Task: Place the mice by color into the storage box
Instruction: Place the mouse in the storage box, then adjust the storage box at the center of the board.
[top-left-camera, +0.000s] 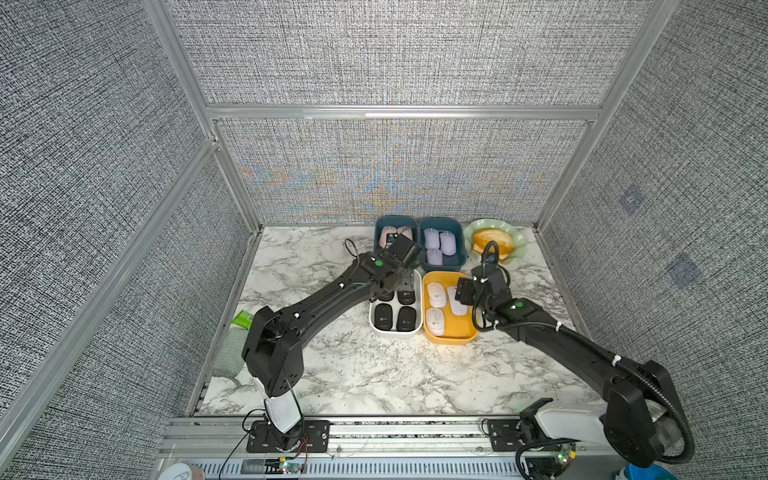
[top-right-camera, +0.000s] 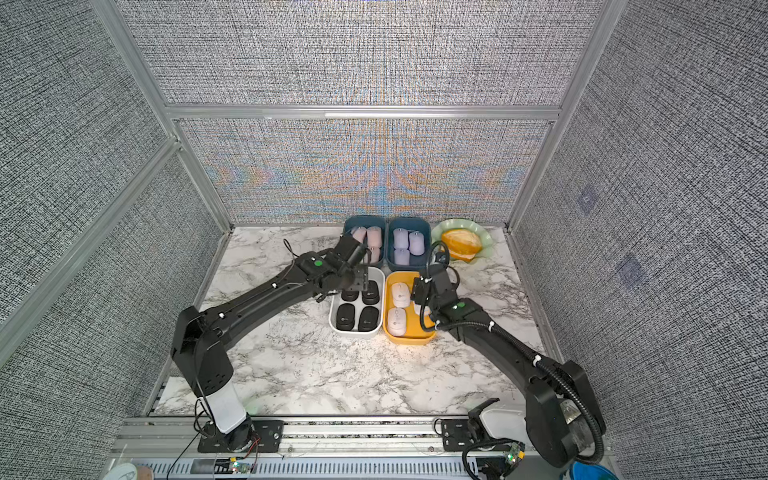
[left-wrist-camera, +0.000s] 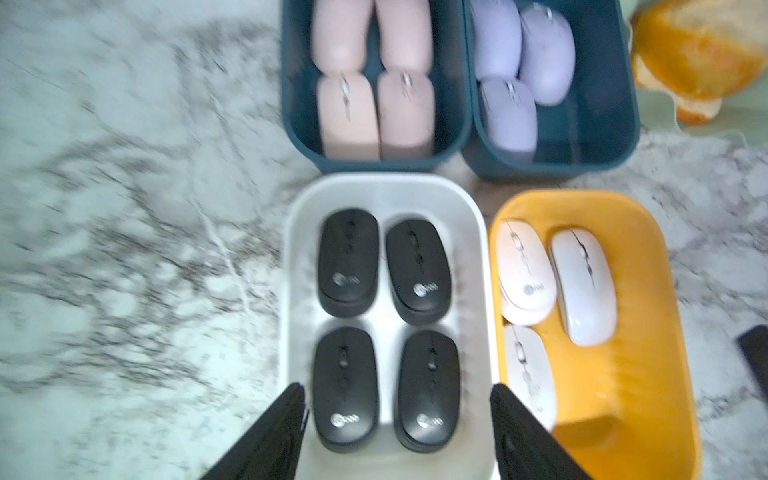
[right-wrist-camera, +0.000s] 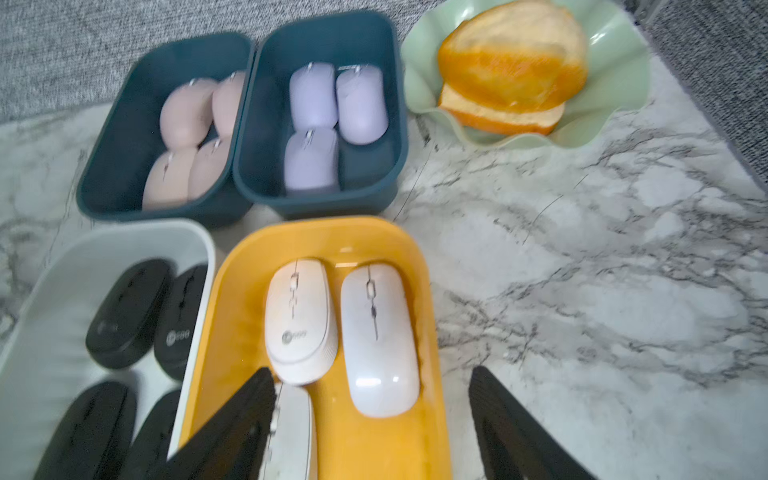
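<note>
L end effector (left-wrist-camera: 397, 390) spread wide, empty, above white plastic box (left-wrist-camera: 386, 187) w/ 4 smooth black oval mice (left-wrist-camera: 348, 262). R end effector (right-wrist-camera: 372, 374) wide too, empty, above yellow plastic box (right-wrist-camera: 324, 232) w/ 3 white mice (right-wrist-camera: 300, 320). 4 pale pink mice (left-wrist-camera: 348, 116) & 3 lilac mice (left-wrist-camera: 547, 58) sit in two dark teal plastic boxes (left-wrist-camera: 296, 83) on marble-look bench (left-wrist-camera: 145, 249).

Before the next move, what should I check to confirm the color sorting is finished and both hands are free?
1. Four black mice in white box: ok.
2. Four pink mice in teal box: ok.
3. Three lilac mice in second teal box: ok.
4. Three white mice in yellow box: ok.
5. Left hand open, empty: ok.
6. Right hand open, empty: ok.
</note>
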